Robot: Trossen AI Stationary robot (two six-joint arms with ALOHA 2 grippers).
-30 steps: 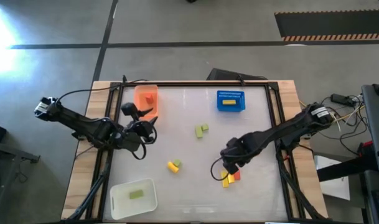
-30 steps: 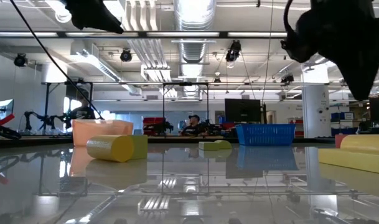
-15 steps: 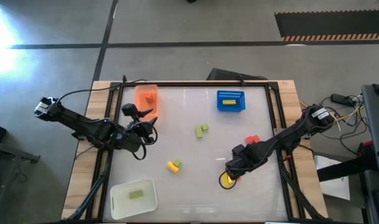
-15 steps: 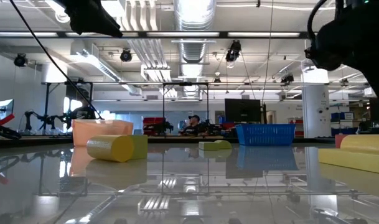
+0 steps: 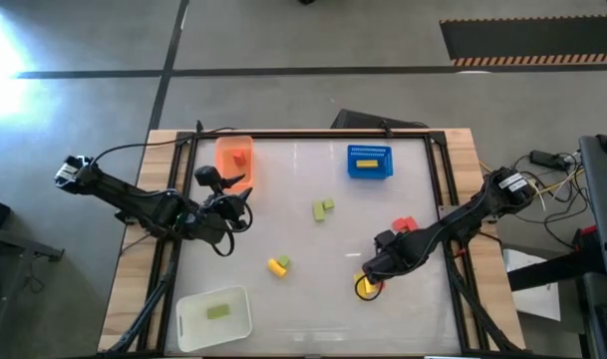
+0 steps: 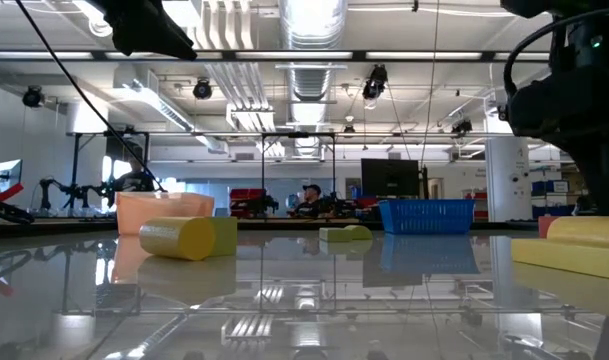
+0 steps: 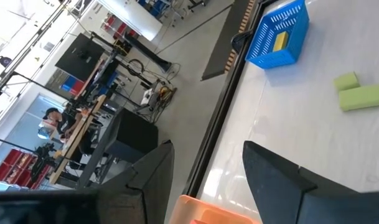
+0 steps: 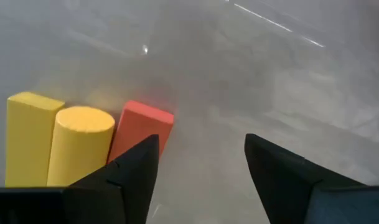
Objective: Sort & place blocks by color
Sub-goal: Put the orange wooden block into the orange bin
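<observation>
Gleaming under ceiling lights, the desk [image 6: 284,300] mirrors blocks [image 6: 179,238]; right tool [image 8: 198,180] spread, left tool [image 7: 205,180] spread

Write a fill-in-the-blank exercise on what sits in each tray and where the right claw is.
1. The block lying in the blue tray is ____.
2. The orange tray holds a block coloured ____.
3. The light green block lies in the ____ tray.
4. The right claw hangs, fingers apart, over a cluster of yellow blocks and one ____ block.

Missing words: yellow; red; white; red
</observation>
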